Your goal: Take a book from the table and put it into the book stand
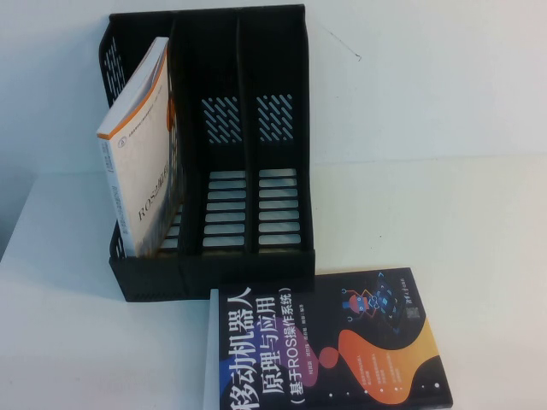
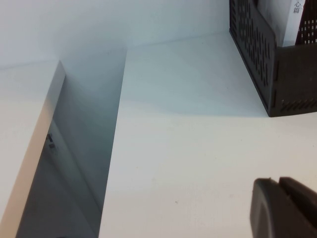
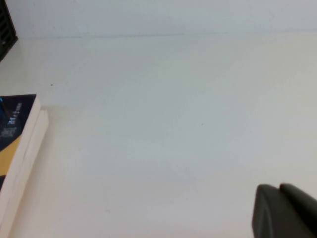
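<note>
The black book (image 1: 333,346) with white Chinese characters and coloured blobs lies flat on the white table (image 1: 444,222), just in front of the black book stand (image 1: 248,154). Its corner also shows in the right wrist view (image 3: 15,144). The stand's middle and right compartments hold nothing. Neither arm shows in the high view. My left gripper (image 2: 280,186) is shut and empty over bare table, left of the stand's corner (image 2: 267,64). My right gripper (image 3: 280,191) is shut and empty over bare table, to the right of the book.
A white orange-edged book (image 1: 141,154) stands leaning in the stand's left compartment. In the left wrist view the table's left edge (image 2: 119,148) drops into a gap beside another white surface (image 2: 25,124). A white wall rises behind the stand.
</note>
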Tool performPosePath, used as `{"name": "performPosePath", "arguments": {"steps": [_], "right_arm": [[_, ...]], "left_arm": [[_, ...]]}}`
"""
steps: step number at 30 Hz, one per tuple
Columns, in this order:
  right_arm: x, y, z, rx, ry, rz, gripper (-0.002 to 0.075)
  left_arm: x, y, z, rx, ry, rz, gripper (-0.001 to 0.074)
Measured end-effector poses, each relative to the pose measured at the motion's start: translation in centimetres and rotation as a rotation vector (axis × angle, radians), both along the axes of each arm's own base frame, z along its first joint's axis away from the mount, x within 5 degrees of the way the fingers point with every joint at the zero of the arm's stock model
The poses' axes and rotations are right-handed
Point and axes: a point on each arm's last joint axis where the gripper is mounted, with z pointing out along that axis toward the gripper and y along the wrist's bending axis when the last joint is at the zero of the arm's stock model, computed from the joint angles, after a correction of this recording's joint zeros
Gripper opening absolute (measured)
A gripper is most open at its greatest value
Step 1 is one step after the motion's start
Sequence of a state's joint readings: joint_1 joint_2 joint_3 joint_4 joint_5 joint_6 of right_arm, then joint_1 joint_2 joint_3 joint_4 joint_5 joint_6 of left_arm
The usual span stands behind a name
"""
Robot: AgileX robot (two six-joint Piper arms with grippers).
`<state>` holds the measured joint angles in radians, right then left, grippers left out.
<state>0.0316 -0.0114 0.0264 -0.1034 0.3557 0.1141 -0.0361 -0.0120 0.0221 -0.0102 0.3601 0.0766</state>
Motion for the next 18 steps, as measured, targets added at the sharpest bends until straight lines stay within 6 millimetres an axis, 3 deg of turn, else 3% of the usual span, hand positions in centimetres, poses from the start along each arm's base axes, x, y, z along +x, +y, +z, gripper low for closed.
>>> {"name": "performPosePath", "arguments": {"steps": [13, 18], "right_arm": [[0.03, 0.01, 0.08, 0.000, -0.009, 0.001, -0.0002], [0.26, 0.08, 0.83, 0.002, -0.095, 0.009, -0.0002]], "left_arm": [[0.00, 0.00, 0.00, 0.000, 0.000, 0.000, -0.0003], [0.01, 0.00, 0.03, 0.000, -0.003, 0.000, -0.0003]]}}
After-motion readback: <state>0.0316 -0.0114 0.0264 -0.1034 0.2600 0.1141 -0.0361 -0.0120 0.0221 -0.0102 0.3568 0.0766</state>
